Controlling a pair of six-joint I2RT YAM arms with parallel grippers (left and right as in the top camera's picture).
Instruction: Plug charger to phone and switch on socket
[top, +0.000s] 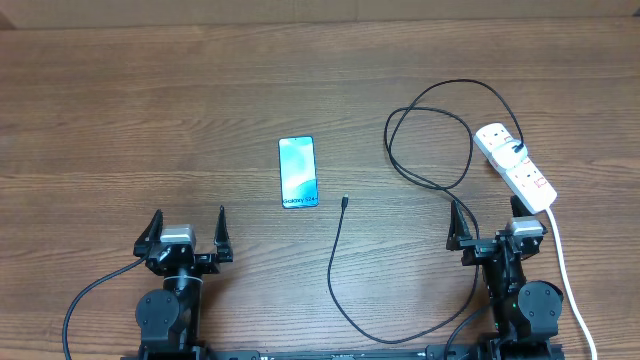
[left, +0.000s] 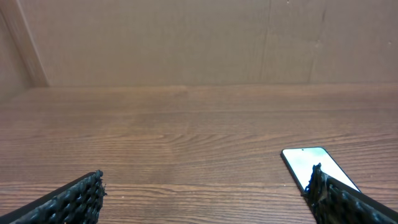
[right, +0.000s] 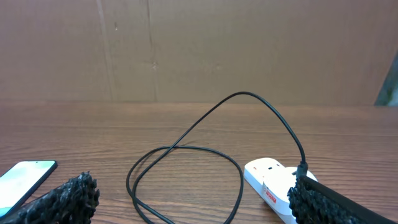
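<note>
Two steps are judged not yet done: the tip of the charger (top: 333, 255) is not in the phone (top: 298, 172), and nothing shows that the socket (top: 515, 165) is switched on.

In the overhead view the phone is seen near the centre of the frame. It is laid flat on the table (top: 120, 110), with its blue screen lit and facing up. The charger's small tip is seen just right of the phone's lower end, near it but not touching. From there the thin black cable is run down toward the bottom edge, bent right behind the right arm, and looped at upper right. It ends at the socket, where it appears to be plugged in already. The socket is laid slantwise at the right of the frame, and a thick white cord (top: 562, 265) is trailed down the right edge. The position of its switches cannot be read.

The left gripper (top: 189, 222) is seen at lower left and the right gripper (top: 486, 215) at lower right. The fingers of each are spread wide apart, and nothing is held.

Broad bare wood is seen left of and above the phone, so free approach is judged possible there. The far table edge is closed off by a brown board wall (left: 186, 37). The cable loop is spread between the phone and the socket, so a snag is judged possible there.
</note>
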